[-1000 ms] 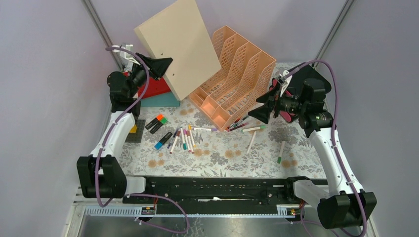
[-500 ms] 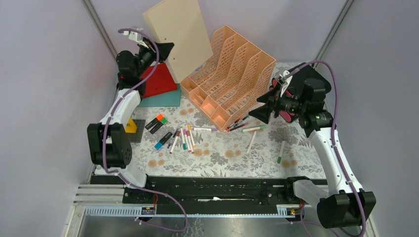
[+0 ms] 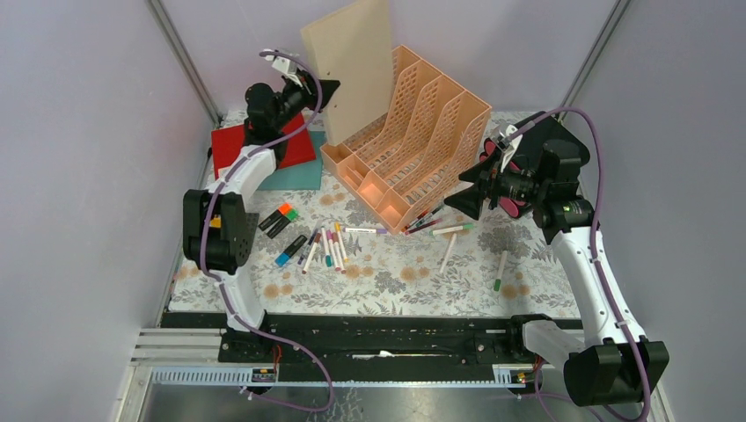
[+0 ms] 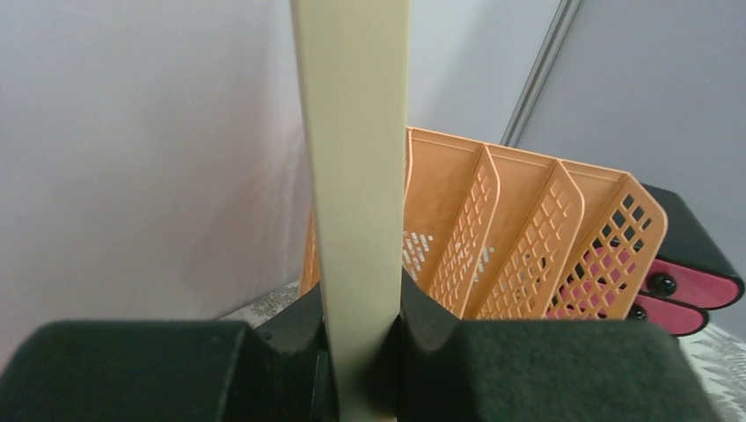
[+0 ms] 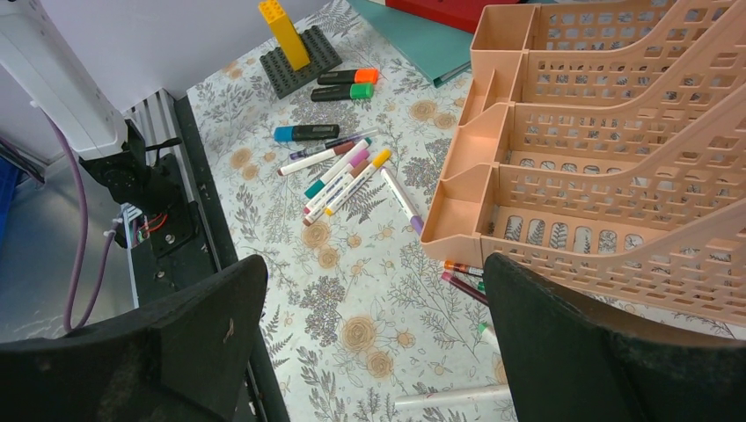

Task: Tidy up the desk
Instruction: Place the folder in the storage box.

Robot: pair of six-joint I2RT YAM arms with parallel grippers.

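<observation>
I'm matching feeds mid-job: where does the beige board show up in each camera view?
Top external: the beige board stands roughly upright at the back, left of centre, by the left end of the peach file rack.
Left wrist: the beige board is seen edge-on, as a vertical strip up the middle.
Right wrist: not in view.
Shared landmark: the peach file rack shows in all three.

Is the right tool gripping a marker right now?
No, the right tool stands wide open in its wrist view, gripping nothing; the markers lie loose on the desk.
</observation>
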